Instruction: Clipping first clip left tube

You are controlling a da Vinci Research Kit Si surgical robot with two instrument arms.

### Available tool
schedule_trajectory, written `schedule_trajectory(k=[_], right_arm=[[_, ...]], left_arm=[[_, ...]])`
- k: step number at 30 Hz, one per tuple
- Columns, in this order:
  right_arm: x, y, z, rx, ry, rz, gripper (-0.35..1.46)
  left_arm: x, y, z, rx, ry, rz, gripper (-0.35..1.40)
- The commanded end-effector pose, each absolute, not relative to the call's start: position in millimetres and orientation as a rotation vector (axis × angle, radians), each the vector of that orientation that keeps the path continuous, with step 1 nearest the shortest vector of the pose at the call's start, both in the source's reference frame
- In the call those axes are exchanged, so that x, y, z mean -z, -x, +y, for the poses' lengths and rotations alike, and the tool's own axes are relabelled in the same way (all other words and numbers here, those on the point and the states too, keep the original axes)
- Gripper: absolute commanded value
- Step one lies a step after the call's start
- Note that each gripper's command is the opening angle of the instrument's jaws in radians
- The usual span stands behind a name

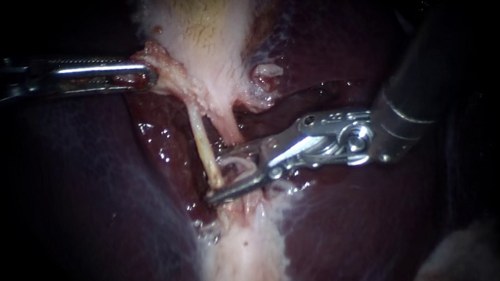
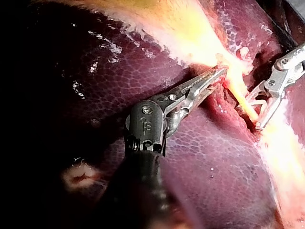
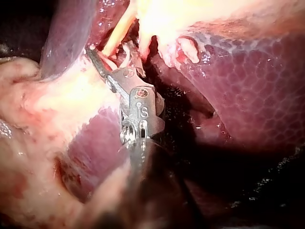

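Thin pale cream left tube [image 1: 203,145]: lower end between parted jaws of right steel instrument [image 1: 220,179], near the tips; contact unclear. White loop [image 1: 241,163] within jaws, indistinct. Left steel instrument [image 1: 151,76] clamped on pale pink tissue flap [image 1: 165,69]

Logged left instrument [image 1: 147,75] and right instrument [image 1: 217,179] jaws as bright polished metal, glossy; right shaft dark, matt. Marked liver [image 1: 73,206] smooth, wet, shiny; gallbladder [image 1: 203,35] pale, fibrous, dull; left tube [image 1: 200,140] smooth, moist.
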State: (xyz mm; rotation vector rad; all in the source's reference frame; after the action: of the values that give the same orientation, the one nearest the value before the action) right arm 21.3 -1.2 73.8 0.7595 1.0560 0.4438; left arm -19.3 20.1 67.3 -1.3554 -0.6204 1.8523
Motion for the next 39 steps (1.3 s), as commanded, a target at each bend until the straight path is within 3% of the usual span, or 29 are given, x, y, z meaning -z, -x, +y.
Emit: schedule_trajectory(k=[1,14,28,39], right_arm=[[-73.7,-21.5,-1.3,-0.442,-0.767,1.068,0.50],[-70.9,-21.8,-3.7,-0.382,-0.900,1.134,0.50],[-62.9,-23.1,-4.8,-0.330,-1.055,1.256,0.50],[-63.8,-22.9,-4.3,-0.345,-1.053,1.249,0.45]], left_arm=[[-67.3,19.3,20.1,-1.852,1.355,-0.620,-0.35],[-67.3,19.3,20.2,-1.852,1.355,-0.621,-0.35],[-67.3,19.3,20.2,-1.852,1.354,-0.617,-0.35],[-67.4,19.2,20.2,-1.852,1.354,-0.618,-0.35]])
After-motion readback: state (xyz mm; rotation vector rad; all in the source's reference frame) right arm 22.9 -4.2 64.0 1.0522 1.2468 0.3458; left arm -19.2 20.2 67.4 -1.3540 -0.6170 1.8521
